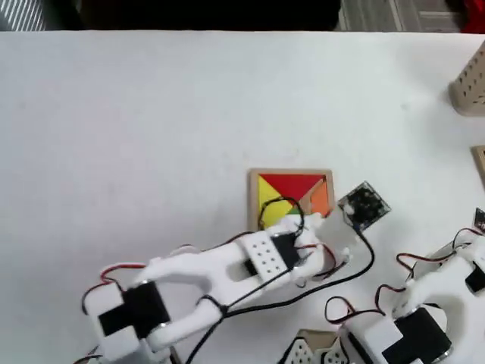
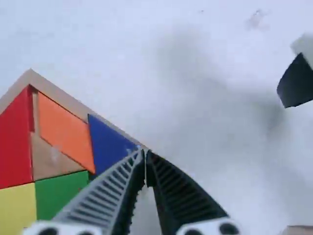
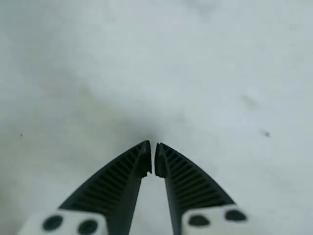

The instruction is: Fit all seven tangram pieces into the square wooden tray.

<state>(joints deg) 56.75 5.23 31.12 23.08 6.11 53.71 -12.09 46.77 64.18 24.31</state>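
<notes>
Overall: the square wooden tray point(image 1: 289, 173) lies flat on the white table point(image 1: 151, 114). All places below are given from this tray.
Red piece: the red piece point(image 1: 292, 184) lies inside the tray along its far side.
Yellow piece: the yellow piece point(image 1: 267, 199) lies inside the tray on its left side, touching the red piece.
Orange piece: the orange piece point(image 1: 322, 199) lies inside the tray on its right side.
Green piece: the green piece point(image 2: 58, 193) lies inside the tray, edge to edge with the yellow piece.
Blue piece: the blue piece point(image 2: 110, 144) sits in a tray corner, touching the orange piece.
Bare floor: a patch of bare tray floor point(image 2: 49, 161) shows between the red, orange and green pieces.
Left arm: the left arm point(image 1: 227, 273) lies across the tray's near edge and covers the near part of the tray.
Left gripper: the left gripper point(image 2: 145, 155) has its tips at the tray corner that holds the blue piece. Its fingers are pressed together and grip nothing.
Right arm: the right arm point(image 1: 424, 318) stands well apart from the tray, off its near right.
Right gripper: the right gripper point(image 3: 152, 147) is over bare table, with the tray outside its wrist view. Its tips almost meet, leaving only a hairline gap, and nothing is between them.
Other item: a perforated wooden block point(image 1: 470, 87) stands well apart from the tray, to its far right.
</notes>
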